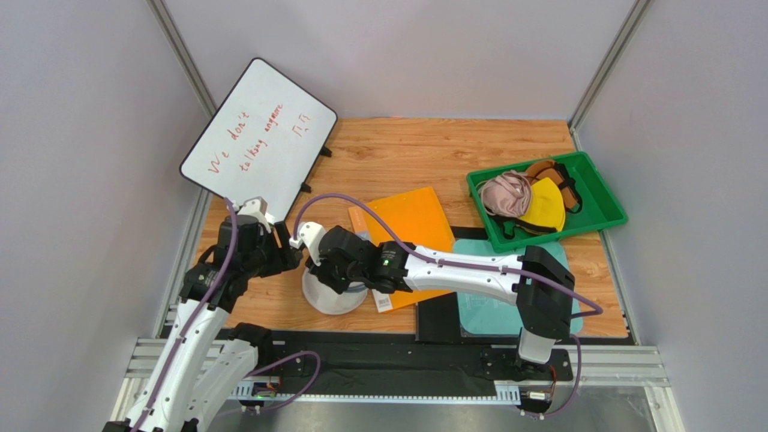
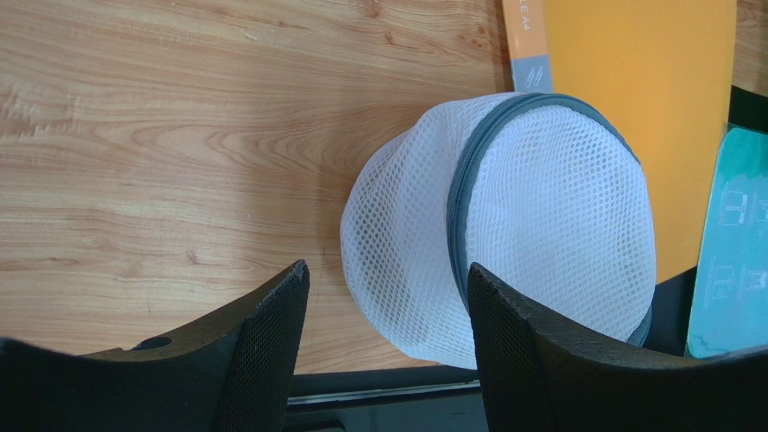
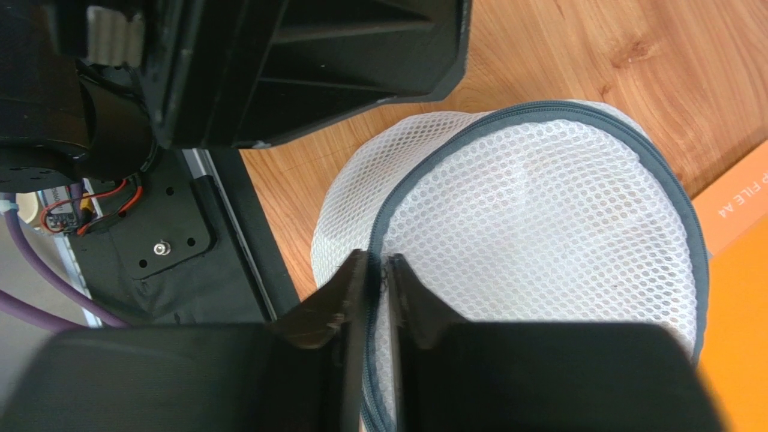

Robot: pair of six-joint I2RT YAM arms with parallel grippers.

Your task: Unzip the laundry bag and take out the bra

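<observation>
Near the front edge of the wooden table (image 1: 406,153), between the two arms, lay the laundry bag (image 2: 541,225), a white mesh drum tipped partly onto its side so that its flat round lid faced up and sideways. Its dark zipper rim (image 3: 541,108) ran closed around the lid as far as could be seen. Nothing inside could be made out through the mesh.

At the near side of that rim, the right gripper (image 3: 377,270) had its fingers pinched almost together, with only a thin slit between them and the zipper band caught there. Whether the pull tab sat in the pinch could not be told. The right arm reached leftward across the table to get there.

From the other side, the left gripper (image 2: 386,270) stood wide open with the bag's mesh wall just ahead of its fingertips. One finger (image 2: 514,351) overlapped the bag in the wrist view; whether it touched could not be told.

Just behind the bag an orange folder (image 1: 410,229) lay flat, and beside that a teal sheet (image 1: 491,297). Farther right, a green tray (image 1: 604,202) held a pink bra (image 1: 505,193), a yellow bra (image 1: 545,205) and a brown fabric piece (image 1: 541,167) with dark straps. A whiteboard (image 1: 261,135) with red writing leaned at the far left corner.
</observation>
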